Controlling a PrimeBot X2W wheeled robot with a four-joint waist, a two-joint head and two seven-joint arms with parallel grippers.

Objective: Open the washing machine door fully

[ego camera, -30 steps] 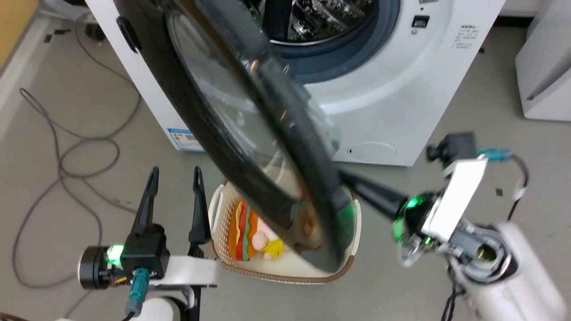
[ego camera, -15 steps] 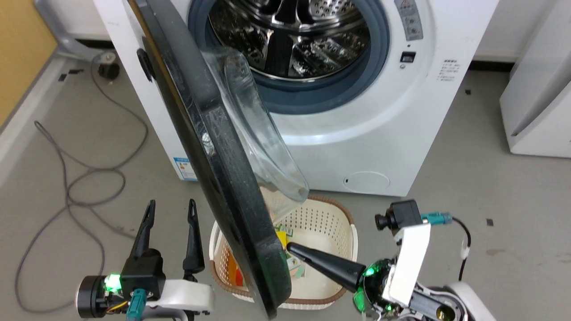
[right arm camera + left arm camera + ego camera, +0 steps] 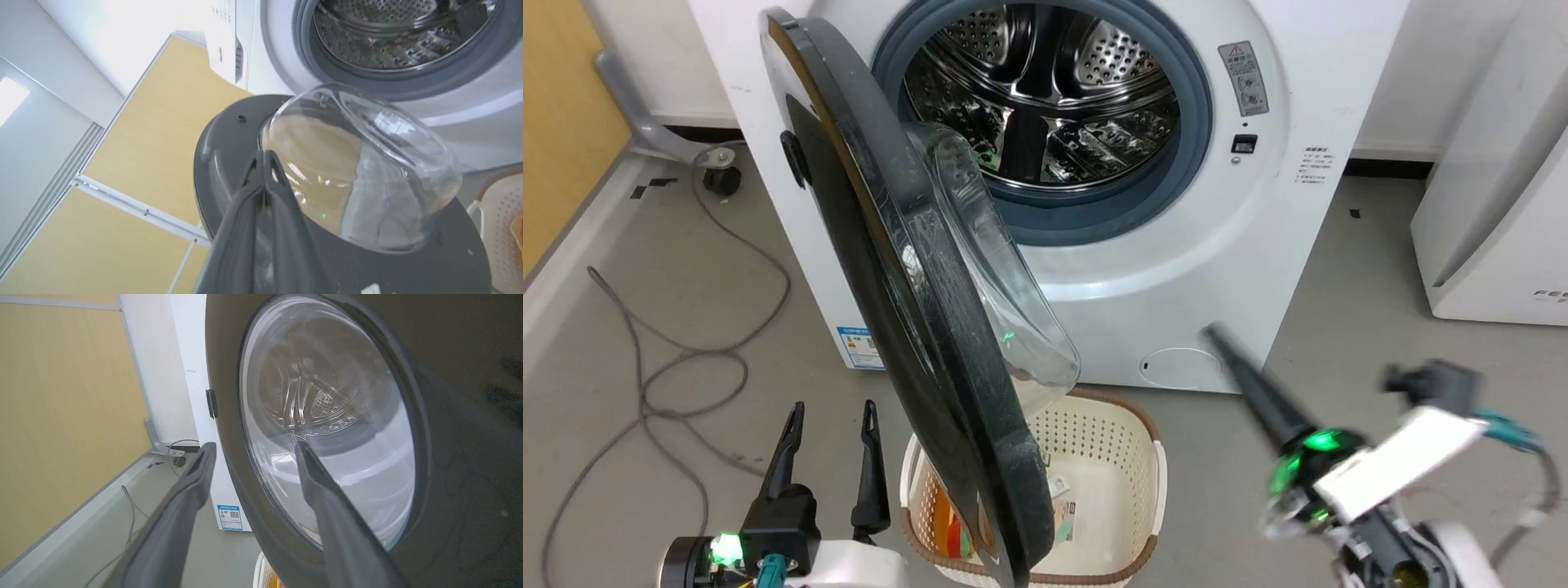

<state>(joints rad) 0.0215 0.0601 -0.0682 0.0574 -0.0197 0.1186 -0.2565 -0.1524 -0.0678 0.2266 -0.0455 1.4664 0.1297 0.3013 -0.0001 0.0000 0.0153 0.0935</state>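
Observation:
The white washing machine stands with its steel drum exposed. The washing machine door, glossy black with a bulging glass bowl, is hinged at the left and swung out, almost edge-on to my head. My left gripper is open, low on the door's outer side, apart from it; in the left wrist view the gripper faces the door's outer glass. My right gripper, blurred, is shut and empty to the right of the door, pointing up-left. In the right wrist view the gripper points at the door's inner face.
A cream perforated basket with colourful items sits on the floor under the door's lower edge. A white appliance stands at the right. Grey cables loop on the floor at the left, beside a yellow wall panel.
The head camera has pulled back and up. The door has swung further from the opening. My right gripper has left the door's lower edge and moved right, now pointing up.

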